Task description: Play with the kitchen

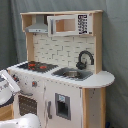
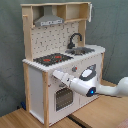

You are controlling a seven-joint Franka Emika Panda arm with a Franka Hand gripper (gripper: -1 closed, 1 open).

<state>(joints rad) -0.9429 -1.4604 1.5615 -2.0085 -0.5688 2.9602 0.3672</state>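
We see the kitchen [image 2: 62, 60] standing on a wooden floor or tabletop [image 2: 100, 112] made of light boards, with a dark seam running across it in the second exterior view; behind it hangs a plain grey-green backdrop [image 1: 114, 45] that fills the rest of both exterior views. The kitchen takes up the middle of each picture, white and light wood, with a tiled back wall under its upper shelf. In the first exterior view we look at it from an angle that shows the hob [image 1: 37, 65] with its red rings toward the first exterior view's left, the grey sink [image 1: 71, 74] and the curved black tap [image 1: 85, 59] toward its right, the hood [image 1: 38, 26] and the microwave [image 1: 70, 24] above, and a dark dispenser panel [image 1: 62, 106] on a lower door. Only a white part of the arm [image 1: 7, 89] shows at that picture's left edge. The second exterior view gives us what the first hides: the whole white forearm reaching in from the second exterior view's right, a blue light on it, and the gripper [image 2: 54, 75] right at the front panel just above the oven door [image 2: 63, 98]. We cannot tell whether its fingers are apart or together.
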